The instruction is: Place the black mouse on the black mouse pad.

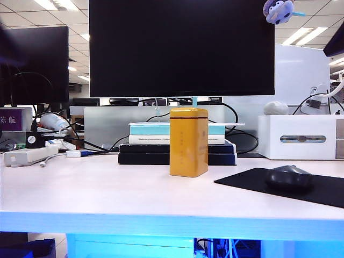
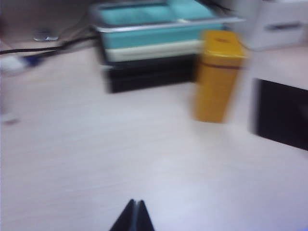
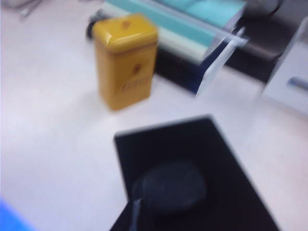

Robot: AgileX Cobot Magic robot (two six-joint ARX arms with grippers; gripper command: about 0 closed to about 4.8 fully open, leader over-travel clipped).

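Note:
The black mouse [image 1: 289, 178] lies on the black mouse pad [image 1: 242, 180] at the table's right. In the right wrist view the mouse [image 3: 171, 186] rests on the pad [image 3: 192, 139], just beyond my right gripper [image 3: 137, 203]. That gripper looks shut and empty, its dark tips hard to tell from the pad. My left gripper [image 2: 136, 203] is shut with nothing in it, above bare table well to the left of the pad's edge [image 2: 281, 113]. A bit of each arm shows in the exterior view.
A tall yellow tin [image 1: 188, 141] stands mid-table, left of the pad. Behind it lies a stack of books [image 1: 145, 153] under a monitor [image 1: 181, 48]. A white box [image 1: 298, 137] with a grey lump [image 1: 276, 107] on top stands back right. A power strip [image 1: 29, 156] and cables lie back left.

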